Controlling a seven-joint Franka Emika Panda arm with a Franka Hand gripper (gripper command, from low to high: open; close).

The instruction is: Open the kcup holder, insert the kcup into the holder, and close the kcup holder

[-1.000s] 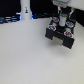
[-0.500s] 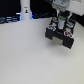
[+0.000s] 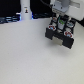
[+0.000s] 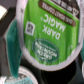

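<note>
Wrist view is filled by the kcup [image 4: 49, 31], close up: green foil lid with white rim, white lettering reading "DARK MAGIC" and a round logo lower on the lid. A teal-tinted finger [image 4: 12, 47] runs alongside the lid's edge. Dark blurred surroundings; another pale rim [image 4: 26, 76] partly visible nearby.

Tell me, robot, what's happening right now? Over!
Gripper down over the kcup holder. Green-topped kcup right below the wrist camera; grip unclear. Nothing seen blocking.

One kcup holder [image 3: 61, 34]; one green-topped kcup [image 4: 47, 32]; one white table [image 3: 30, 57].
</note>
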